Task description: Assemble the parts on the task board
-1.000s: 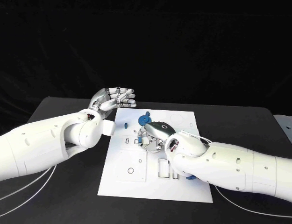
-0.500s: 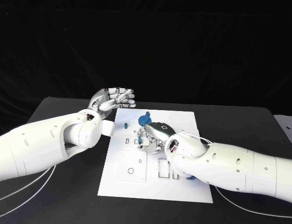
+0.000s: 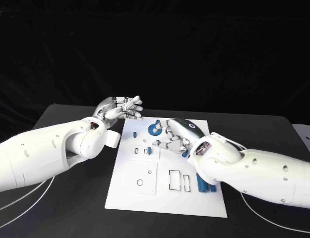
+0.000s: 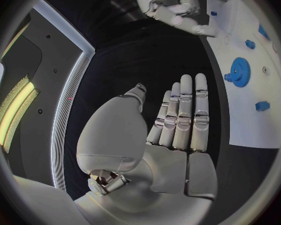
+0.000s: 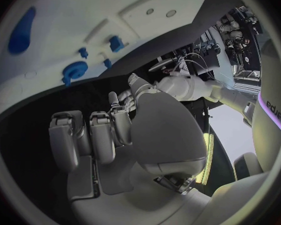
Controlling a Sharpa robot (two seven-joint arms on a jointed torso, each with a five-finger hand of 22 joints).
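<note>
1. The left robot hand (image 3: pixel 119 107) hovered at the task board's (image 3: pixel 144 198) far left corner, fingers straight and side by side, empty.
2. The task board lay mid-surface (image 3: pixel 62 198); a blue gear (image 3: pixel 155 128) sat near its far edge, a small blue part (image 3: pixel 134 133) to its left.
3. The right robot hand (image 3: pixel 175 134) hung just beside the gear, fingers curled in, holding nothing.
4. Blue bars (image 3: pixel 203 186) lay near the board's right edge.
</note>
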